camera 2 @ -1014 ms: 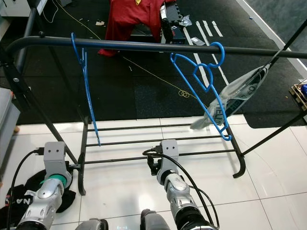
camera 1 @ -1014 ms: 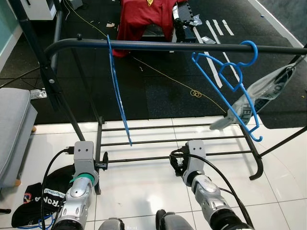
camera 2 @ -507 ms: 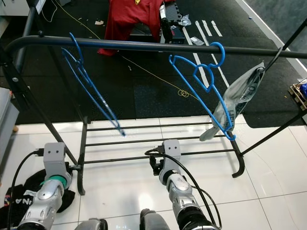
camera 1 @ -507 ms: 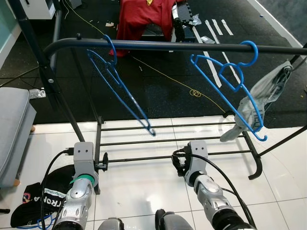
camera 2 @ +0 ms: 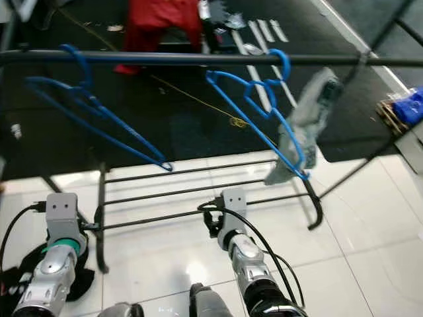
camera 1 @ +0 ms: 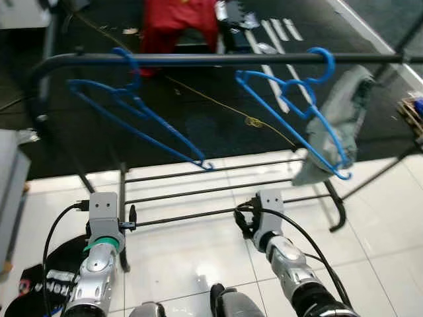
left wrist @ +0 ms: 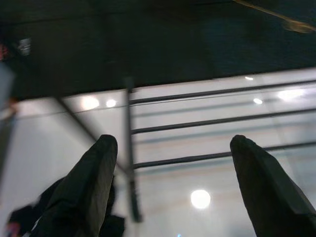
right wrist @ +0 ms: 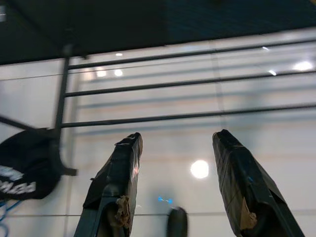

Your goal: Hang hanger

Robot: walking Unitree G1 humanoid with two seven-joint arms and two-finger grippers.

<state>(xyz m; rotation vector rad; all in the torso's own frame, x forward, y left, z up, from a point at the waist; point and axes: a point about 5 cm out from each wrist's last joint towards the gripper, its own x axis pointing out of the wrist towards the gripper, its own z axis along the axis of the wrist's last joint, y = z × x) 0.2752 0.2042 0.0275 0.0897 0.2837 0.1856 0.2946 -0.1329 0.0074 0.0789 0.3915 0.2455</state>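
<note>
Two blue hangers hang by their hooks on the black rack rail (camera 1: 198,59). The left hanger (camera 1: 197,157) is turned broadside and slants down toward the rack's middle. Further along, the right hanger (camera 1: 329,64) slants down to the right, with a grey bag-like garment (camera 1: 337,119) hanging against it. Both silver arms hang low over the white tiles in front of the rack. In the wrist views my left gripper (left wrist: 173,143) and my right gripper (right wrist: 177,136) are open, with nothing between the fingers, pointing at the rack's lower bars.
The rack's low shelf bars (camera 1: 225,191) and legs stand just ahead of my arms. A black bag (camera 1: 39,290) lies on the tiles at lower left. Beyond the rack are a dark mat, a yellow cable and a red garment (camera 1: 172,26).
The left hanger has swung from edge-on to broadside on the rail. The grey garment has swayed. The camera has shifted and blurred a little; both arms still hang low.
</note>
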